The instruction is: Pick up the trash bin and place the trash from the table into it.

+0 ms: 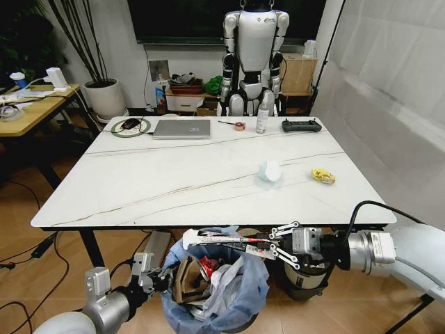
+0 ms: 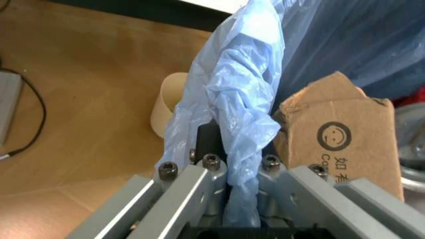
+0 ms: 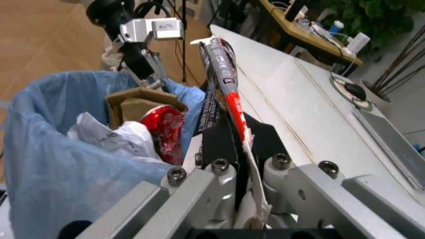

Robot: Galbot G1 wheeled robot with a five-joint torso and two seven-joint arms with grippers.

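Below the table's near edge, your bin stands lined with its blue liner. You can count much of the job as done: cardboard, white paper and a red piece already sit inside. Left on the table are a crumpled tissue and, just beyond it toward the right edge, a yellow peel. Your right gripper hovers over the bin's mouth, fingers closed on a long red-and-white wrapper that pokes out across the opening, not yet dropped. Your left gripper, at the bin's left rim, has its fingers pinched shut on a fold of the liner.
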